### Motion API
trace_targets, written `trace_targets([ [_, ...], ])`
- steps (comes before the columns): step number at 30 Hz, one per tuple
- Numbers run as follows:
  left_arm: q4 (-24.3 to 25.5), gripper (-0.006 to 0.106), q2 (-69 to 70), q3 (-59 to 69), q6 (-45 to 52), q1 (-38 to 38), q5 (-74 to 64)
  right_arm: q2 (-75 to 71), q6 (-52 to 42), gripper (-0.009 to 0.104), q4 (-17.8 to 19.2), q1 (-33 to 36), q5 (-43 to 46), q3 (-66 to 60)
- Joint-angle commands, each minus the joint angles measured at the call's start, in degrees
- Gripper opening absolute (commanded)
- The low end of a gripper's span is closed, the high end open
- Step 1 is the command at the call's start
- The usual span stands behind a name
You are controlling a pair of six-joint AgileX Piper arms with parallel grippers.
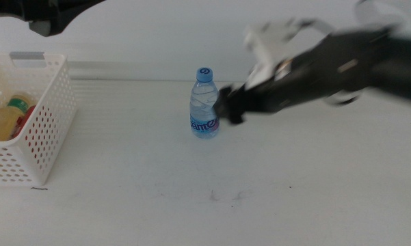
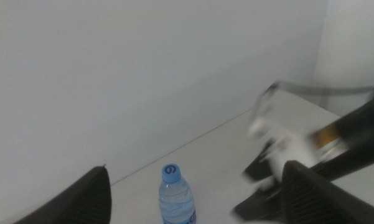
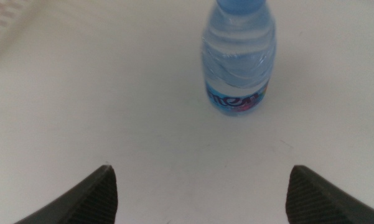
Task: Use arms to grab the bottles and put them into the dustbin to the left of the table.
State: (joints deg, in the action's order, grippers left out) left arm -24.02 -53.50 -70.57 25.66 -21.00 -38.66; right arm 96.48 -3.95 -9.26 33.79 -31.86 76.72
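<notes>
In the middle view the small water bottle stands upright on the white table, cap up, so its long axis runs straight up and down, and the right gripper reaches in from the right with its tip just beside the bottle's right flank; blur hides whether it touches. The left arm hangs high over the far left corner, well apart from the bottle, so the right arm is plainly the nearer one. The white basket sits at the table's left edge with the yellow bottle and a red can already lying inside, which suggests this water bottle is the last piece to move. In the left wrist view the left gripper has its jaws spread wide with nothing between them, looking down from a height on the bottle's blue cap, with the other arm's blurred gripper close at the bottle's side. In the right wrist view the right gripper's two jaws are parted wide and empty, and the bottle stands ahead of them, roughly on the line between them but beyond the tips; a grasp from here, as I judge it, would need the jaws carried forward until the upright body sits between them before they close
</notes>
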Motion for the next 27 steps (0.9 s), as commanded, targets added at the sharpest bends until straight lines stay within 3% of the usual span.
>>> trace_targets([
  [1, 0.0, 0.094, 0.2, 0.2, -0.1, -0.1, 0.5, -8.3, 0.1, 0.082, 0.1, -0.1, -6.0, -0.4],
  [6, 0.0, 0.094, 0.2, 0.2, 0.0, -0.1, 0.5, -15.8, 0.1, 0.082, 2.7, -0.1, -2.0, -0.4],
  [18, 0.1, 0.094, 0.1, 0.0, -0.2, -0.1, 1.5, -16.2, 0.3, 0.082, 2.3, -0.1, -0.8, -0.4],
  [21, 7.0, 0.094, -0.3, 4.7, -5.0, -1.3, 11.3, -16.2, 0.3, 0.082, 2.3, -0.1, -0.8, -0.4],
  [24, 14.4, 0.094, -0.5, 17.0, -9.0, -7.3, 27.9, -16.2, 0.3, 0.082, 2.4, -0.1, -0.8, -0.4],
  [26, 22.8, 0.094, -3.0, 29.3, -18.9, -11.8, 46.8, -16.2, 0.3, 0.082, 2.1, -0.1, -0.7, -0.4],
  [27, 24.0, 0.094, -5.1, 34.2, -23.1, -12.6, 55.2, -16.2, 0.3, 0.082, 1.6, -0.1, -0.7, -0.4],
])
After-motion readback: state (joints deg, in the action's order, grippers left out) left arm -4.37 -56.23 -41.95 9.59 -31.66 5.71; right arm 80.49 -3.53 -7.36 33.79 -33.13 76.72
